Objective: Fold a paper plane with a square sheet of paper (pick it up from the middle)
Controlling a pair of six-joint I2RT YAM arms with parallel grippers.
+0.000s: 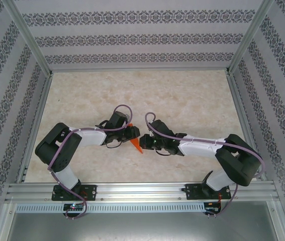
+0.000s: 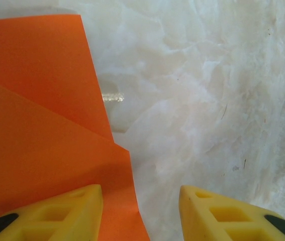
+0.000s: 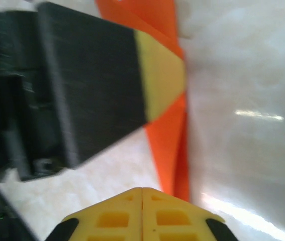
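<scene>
Right now I'm mid-fold, I judge: the paper plane (image 1: 136, 145), a narrow creased dart, lies on the table (image 2: 207, 100) between both grippers. The left gripper (image 2: 141, 192) stands open, with paper under one finger. The right gripper (image 3: 142, 193) is closed, the paper just ahead. Next comes pressing the crease without sliding it.

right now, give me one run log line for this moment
paper: partly folded, on table | left gripper: open, one finger over paper | right gripper: shut beside paper, hold unclear
</scene>
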